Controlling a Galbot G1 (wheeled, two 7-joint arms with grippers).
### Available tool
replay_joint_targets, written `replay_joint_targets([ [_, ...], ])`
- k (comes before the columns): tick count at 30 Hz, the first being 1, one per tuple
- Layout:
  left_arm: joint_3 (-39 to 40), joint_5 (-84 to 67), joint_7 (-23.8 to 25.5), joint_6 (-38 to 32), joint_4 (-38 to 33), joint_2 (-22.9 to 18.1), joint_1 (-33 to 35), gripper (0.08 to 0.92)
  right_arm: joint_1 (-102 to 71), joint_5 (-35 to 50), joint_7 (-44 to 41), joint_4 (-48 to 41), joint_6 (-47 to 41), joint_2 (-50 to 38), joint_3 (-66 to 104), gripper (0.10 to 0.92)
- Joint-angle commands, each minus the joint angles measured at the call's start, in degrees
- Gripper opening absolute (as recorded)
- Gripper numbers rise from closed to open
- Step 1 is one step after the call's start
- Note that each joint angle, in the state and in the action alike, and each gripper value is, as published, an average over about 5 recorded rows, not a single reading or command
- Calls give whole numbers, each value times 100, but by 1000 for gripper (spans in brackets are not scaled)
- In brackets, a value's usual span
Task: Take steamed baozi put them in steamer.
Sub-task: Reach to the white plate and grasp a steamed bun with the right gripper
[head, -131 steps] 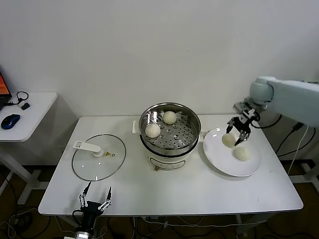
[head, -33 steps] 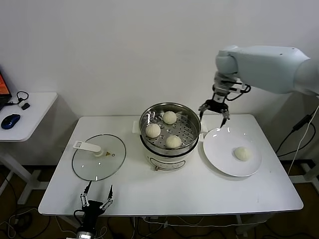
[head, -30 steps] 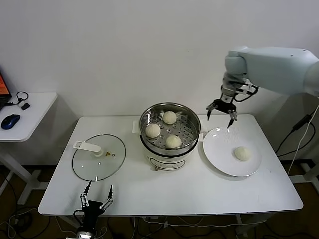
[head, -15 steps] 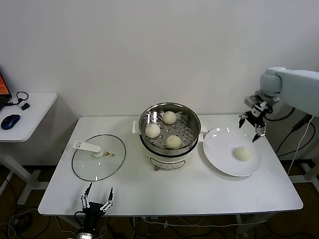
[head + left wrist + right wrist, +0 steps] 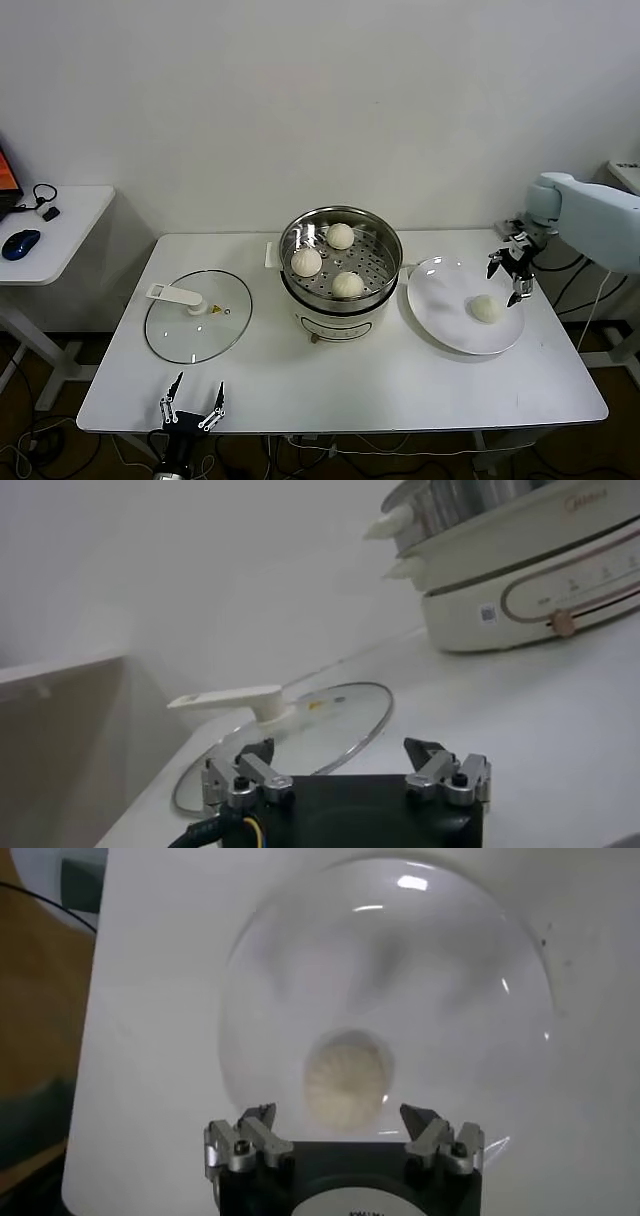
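The steamer (image 5: 340,255) stands at mid-table on its white base, and three steamed baozi (image 5: 340,236) (image 5: 306,262) (image 5: 347,285) lie on its perforated floor. One more baozi (image 5: 485,309) rests on the white plate (image 5: 445,300) to the right. My right gripper (image 5: 508,272) hangs open just above and behind that bun, at the plate's far right side. In the right wrist view the bun (image 5: 345,1083) lies on the plate (image 5: 440,998) straight ahead of the open right gripper (image 5: 340,1116), untouched. My left gripper (image 5: 190,410) is parked open just above the table near its front edge.
A glass lid (image 5: 198,315) with a white handle lies flat at the table's left, also seen from the left wrist (image 5: 300,715) beside the steamer base (image 5: 500,550). A side table with a mouse (image 5: 22,243) stands far left. Cables hang off the right.
A third bun has gone from the plate into the steamer. In the last second the right gripper has moved empty down toward the plate's remaining bun. The left arm has stayed put.
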Motion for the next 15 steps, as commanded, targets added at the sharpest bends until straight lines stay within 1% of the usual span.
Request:
replay_joint_targets([
  [1,-14,13,3,-8,35,-1,3,823,-1047,-595,-38,-928,23,195,1128,823],
  [6,-18,15,5,-6,51,0,-5,823,-1291,-827,-17,-1174,29,309,1512,823],
  [15,-21,14,9,3,51,5,-27,823,-1511,-964,6,-1556,153,552,1979,823],
])
